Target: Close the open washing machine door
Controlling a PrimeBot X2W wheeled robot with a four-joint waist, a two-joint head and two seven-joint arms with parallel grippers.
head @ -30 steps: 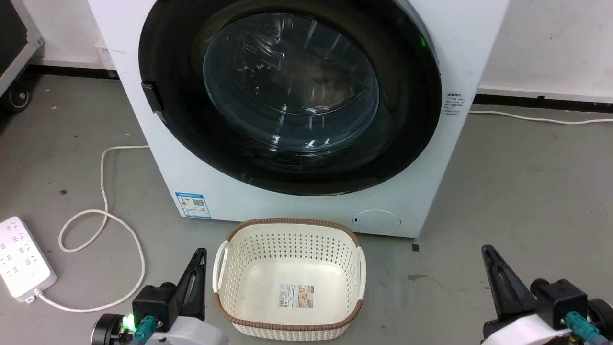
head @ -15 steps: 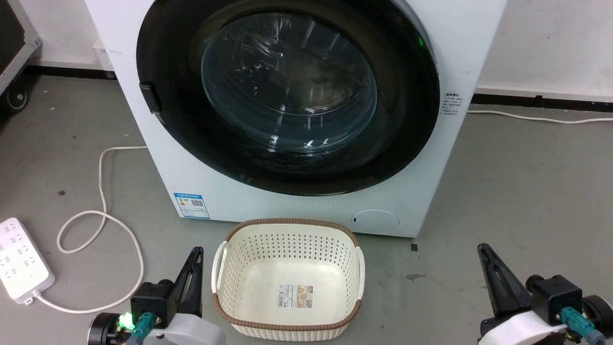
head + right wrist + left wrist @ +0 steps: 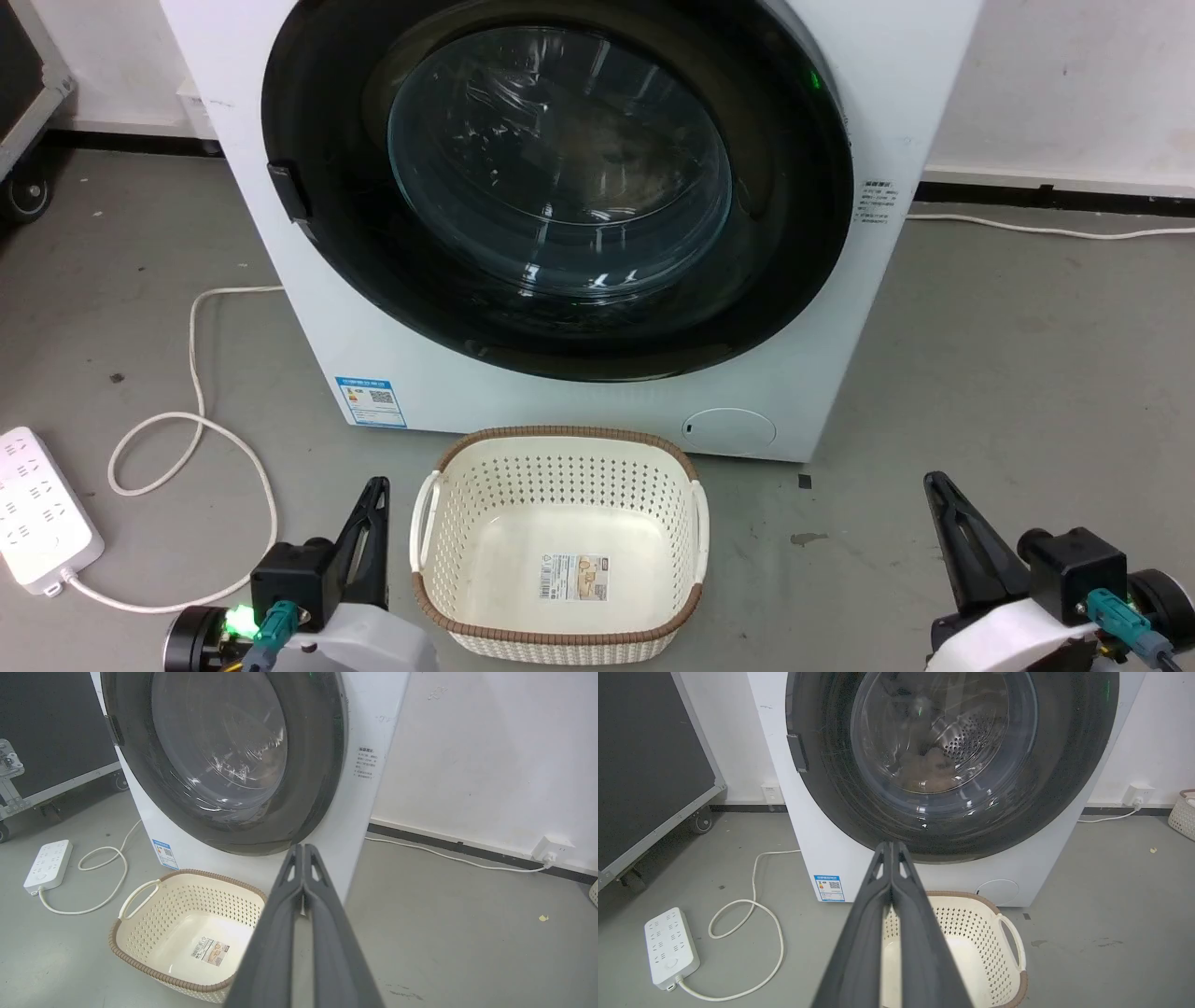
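Standing on the grey floor (image 3: 1027,373) against a white wall is the white washer (image 3: 597,411); the washing machine door (image 3: 560,159) covers most of its front, lying flat against the cabinet with no gap showing along the rim, its wide black ring around a bulging glass bowl; a small black block (image 3: 288,191) sits on the left edge of that ring, and a green light (image 3: 814,79) glows near the upper right; through the glass, the left wrist view shows the holed steel drum (image 3: 966,737) and a brownish lump too blurred to name. To the left of the washer stands a black wheeled case (image 3: 644,756). Just in front of the washer, on the floor, sits a cream basket (image 3: 560,432) with a brown woven rim and a paper label (image 3: 576,576) on its bottom. Left of the basket lies a white power strip (image 3: 42,509); its white cord (image 3: 276,523) loops across the floor toward the washer's left side. The left hand (image 3: 890,843) hangs low beside the basket's left handle, well apart from the door, its fingers clenched together on nothing; the right hand (image 3: 300,845) hangs to the right of the basket, also apart from the door, fingers pressed together on nothing. A blue sticker (image 3: 371,401) marks the washer's lower left corner; a round flap (image 3: 728,432) sits at its lower right.
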